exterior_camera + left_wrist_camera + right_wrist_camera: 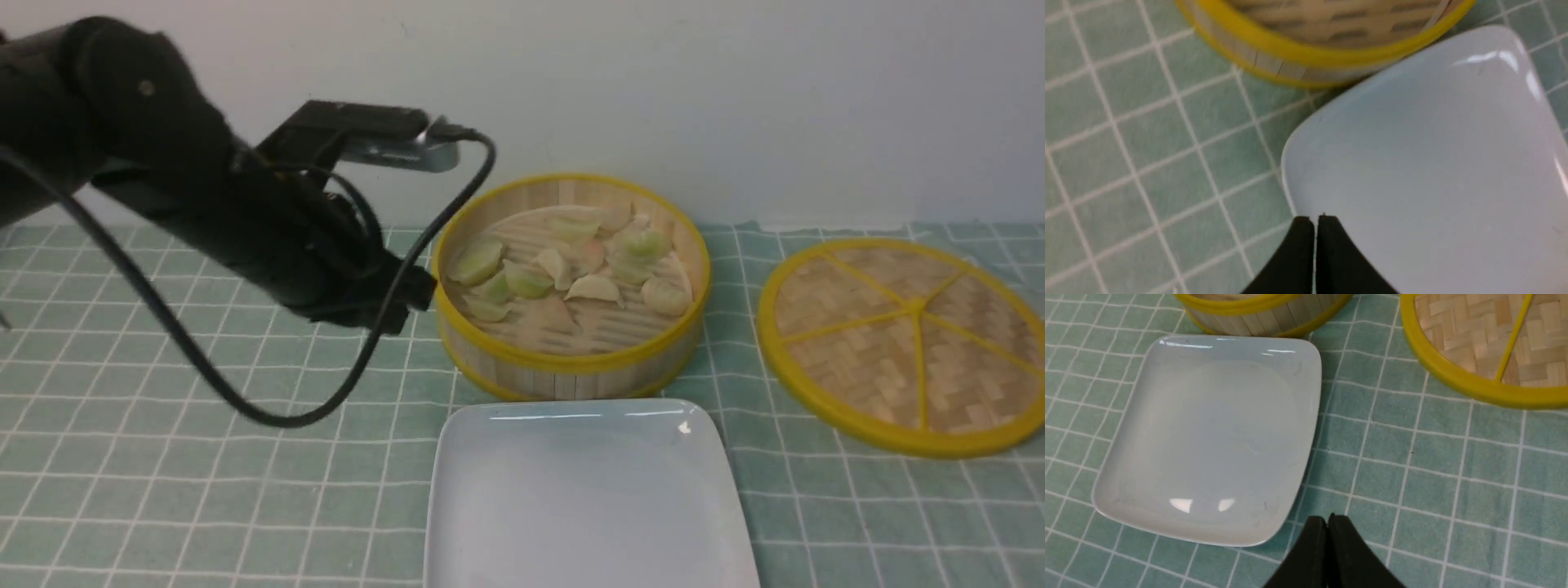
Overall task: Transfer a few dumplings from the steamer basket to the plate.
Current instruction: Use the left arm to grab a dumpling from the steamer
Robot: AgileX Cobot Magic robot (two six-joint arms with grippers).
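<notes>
The first pick is judged not yet begun: the dumplings (571,269) are seen only in the steamer basket (571,363), the plate (584,490) is bare, and the left hand (1314,222), closed empty like the right hand (1327,520), must be opened above them.
</notes>
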